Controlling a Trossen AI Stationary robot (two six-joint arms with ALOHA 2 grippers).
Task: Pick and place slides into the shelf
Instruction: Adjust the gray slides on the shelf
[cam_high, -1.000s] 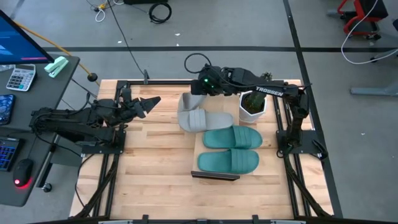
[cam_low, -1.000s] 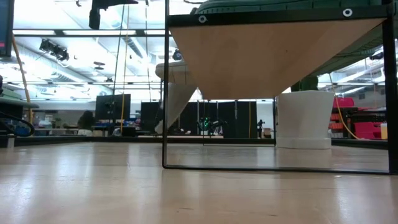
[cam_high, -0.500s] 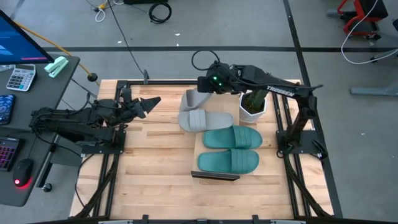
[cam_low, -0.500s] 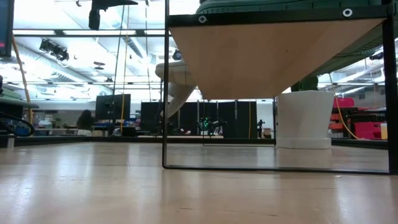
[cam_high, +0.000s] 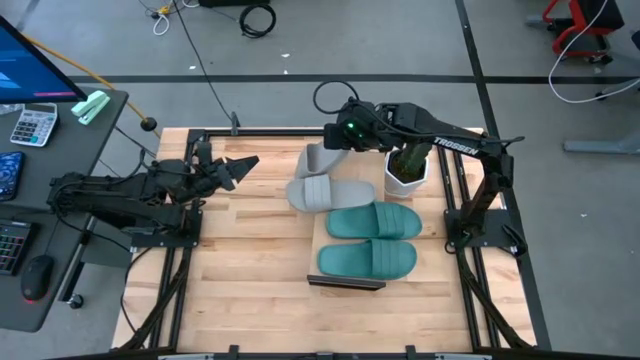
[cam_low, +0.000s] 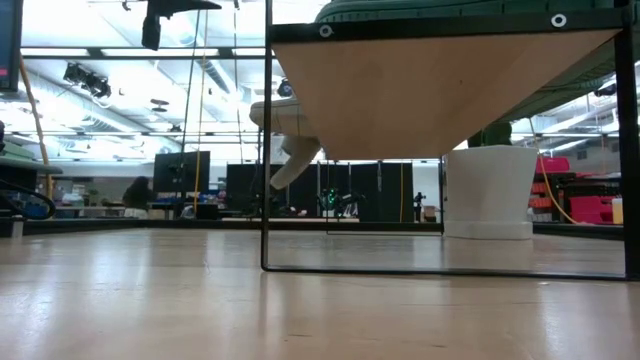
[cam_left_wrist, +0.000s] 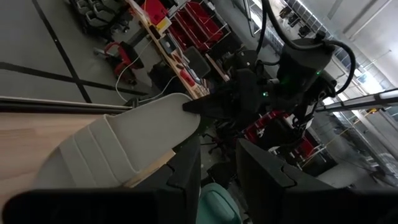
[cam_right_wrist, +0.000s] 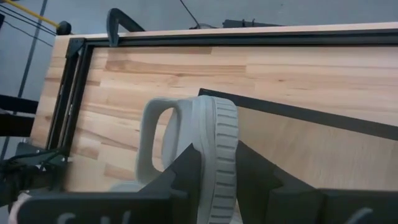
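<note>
From above, the right tool (cam_high: 328, 150) pinches a light grey slide (cam_high: 317, 158) by its sole edge over the far end of the shelf (cam_high: 322, 232), where another grey slide (cam_high: 330, 193) and two teal slides (cam_high: 372, 240) lie, while the left tool (cam_high: 243, 163) waits over the desk's (cam_high: 250, 270) left, its narrow gap empty. At desk height the shelf's underside (cam_low: 440, 90) hides all but a hanging grey tip (cam_low: 297, 158). The right wrist view shows the ribbed sole (cam_right_wrist: 217, 155) clamped between the dark fingers (cam_right_wrist: 180, 177).
</note>
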